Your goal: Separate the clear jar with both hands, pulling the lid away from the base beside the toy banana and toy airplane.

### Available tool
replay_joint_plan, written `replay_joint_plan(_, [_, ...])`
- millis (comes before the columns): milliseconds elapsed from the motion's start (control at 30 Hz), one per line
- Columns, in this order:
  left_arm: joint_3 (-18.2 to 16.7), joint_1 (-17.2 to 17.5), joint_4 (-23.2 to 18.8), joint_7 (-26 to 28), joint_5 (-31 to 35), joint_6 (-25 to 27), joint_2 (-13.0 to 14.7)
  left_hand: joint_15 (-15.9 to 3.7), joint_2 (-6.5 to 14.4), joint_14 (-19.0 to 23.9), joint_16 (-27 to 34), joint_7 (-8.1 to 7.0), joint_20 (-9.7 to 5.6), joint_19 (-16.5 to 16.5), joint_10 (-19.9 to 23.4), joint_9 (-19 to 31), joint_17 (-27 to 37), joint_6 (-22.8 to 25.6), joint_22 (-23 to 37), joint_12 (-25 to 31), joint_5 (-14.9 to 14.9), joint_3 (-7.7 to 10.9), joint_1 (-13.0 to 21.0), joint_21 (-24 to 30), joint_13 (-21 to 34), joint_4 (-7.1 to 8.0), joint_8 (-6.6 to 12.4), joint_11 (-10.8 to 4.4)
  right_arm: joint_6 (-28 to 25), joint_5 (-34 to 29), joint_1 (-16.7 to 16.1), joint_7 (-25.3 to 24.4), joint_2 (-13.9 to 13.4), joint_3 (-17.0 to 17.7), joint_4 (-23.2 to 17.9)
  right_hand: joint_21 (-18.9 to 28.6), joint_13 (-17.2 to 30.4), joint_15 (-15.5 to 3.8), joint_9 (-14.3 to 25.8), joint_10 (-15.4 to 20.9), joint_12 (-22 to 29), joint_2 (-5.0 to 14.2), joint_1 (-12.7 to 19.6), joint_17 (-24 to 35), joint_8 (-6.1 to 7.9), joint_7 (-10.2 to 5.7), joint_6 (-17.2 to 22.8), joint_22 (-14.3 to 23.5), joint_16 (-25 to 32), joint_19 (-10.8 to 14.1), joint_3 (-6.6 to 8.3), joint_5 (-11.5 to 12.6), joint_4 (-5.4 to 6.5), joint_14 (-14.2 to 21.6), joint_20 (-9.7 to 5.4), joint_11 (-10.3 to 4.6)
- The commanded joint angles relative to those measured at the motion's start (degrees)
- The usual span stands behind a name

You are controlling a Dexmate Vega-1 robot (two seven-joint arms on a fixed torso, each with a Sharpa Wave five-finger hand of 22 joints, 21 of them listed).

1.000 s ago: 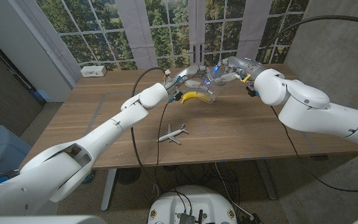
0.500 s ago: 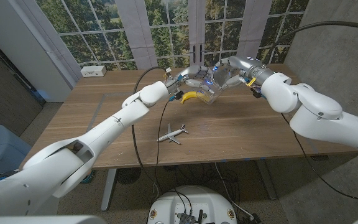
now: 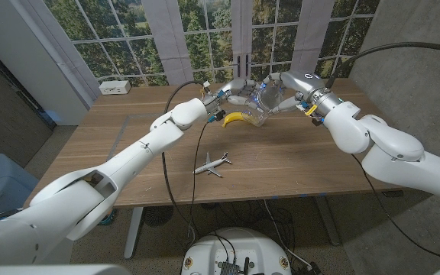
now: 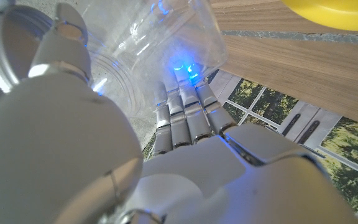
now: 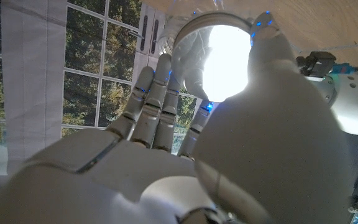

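At the desk's (image 3: 296,164) far side, left hand (image 3: 231,95) grips the clear jar base (image 3: 254,111), raised above the toy banana (image 3: 239,118). Right hand (image 3: 281,88) fingers wrap the lid (image 5: 213,53); seam hidden. Toy airplane (image 3: 212,163) lies nearer.

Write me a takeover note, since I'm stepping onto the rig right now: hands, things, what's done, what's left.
Left hand grips the clear jar base, raised above the table.
Right hand grips the lid.
Toy banana lies under the jar; toy airplane nearer the front edge.
Whether the lid is already free I cannot tell.
Left: pull the hands apart and confirm separation.
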Motion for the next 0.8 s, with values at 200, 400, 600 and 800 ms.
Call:
replay_joint_plan(200, [-0.34,0.73,-0.35,0.33,-0.38,-0.38,0.20,-14.53,12.68,4.76,-0.41,-11.82,-1.01,-0.17,25.65,1.26,0.28,21.79,0.13,-0.08,0.45,3.68,12.07,0.59,4.92,3.22,0.29,-17.07,15.64,2.15,-10.68,-18.61,11.70,11.08,7.97,-2.54,-0.81,-10.46,2.11,14.33,2.77,17.98,18.14,-1.05,8.36,7.73,33.23,3.91,3.28,1.54,3.09,3.87,0.44,0.49,-7.20,-15.02])
replay_joint_plan(400, [-0.77,1.49,-1.00,1.25,-0.40,-0.51,0.44,-14.53,12.84,4.49,-0.69,-12.30,-1.41,-0.37,25.16,1.33,0.29,21.15,0.15,-0.51,0.33,3.68,12.15,0.79,5.08,3.24,-0.09,-17.07,17.41,4.16,-11.81,-19.67,15.49,12.86,9.53,-2.50,-0.82,-10.51,2.05,14.39,2.78,17.94,18.14,-1.03,8.36,7.73,33.33,3.90,3.35,1.56,3.02,3.82,0.42,0.58,-7.22,-15.05])
replay_joint_plan(600, [-1.58,2.92,-1.74,3.07,-0.55,-1.36,0.56,-14.51,13.19,3.84,-1.21,-12.97,-1.25,-1.13,24.15,1.01,0.15,20.76,0.20,-1.55,-0.12,3.69,12.28,0.85,4.71,3.31,-0.61,-17.10,17.63,5.23,-12.64,-19.33,17.73,13.92,10.00,-10.60,-4.97,-6.58,2.35,8.83,15.70,14.85,15.61,-13.45,10.77,7.83,32.25,15.11,17.11,2.14,10.10,6.95,1.88,-5.35,-5.65,-13.37])
replay_joint_plan(800, [-2.67,4.90,-2.44,6.14,-0.50,-2.32,0.34,-14.51,13.55,3.28,-1.67,-13.92,-1.15,-1.62,23.23,0.48,0.03,20.81,0.23,-2.85,-1.13,3.55,12.30,1.09,3.97,3.41,-1.02,-17.12,15.96,5.62,-12.98,-18.60,19.47,14.31,9.77,-9.04,-6.04,-10.04,1.38,8.47,15.16,15.10,16.28,-11.81,9.96,8.31,32.44,15.63,18.06,4.36,10.31,6.87,1.70,-4.89,-5.91,-14.39])
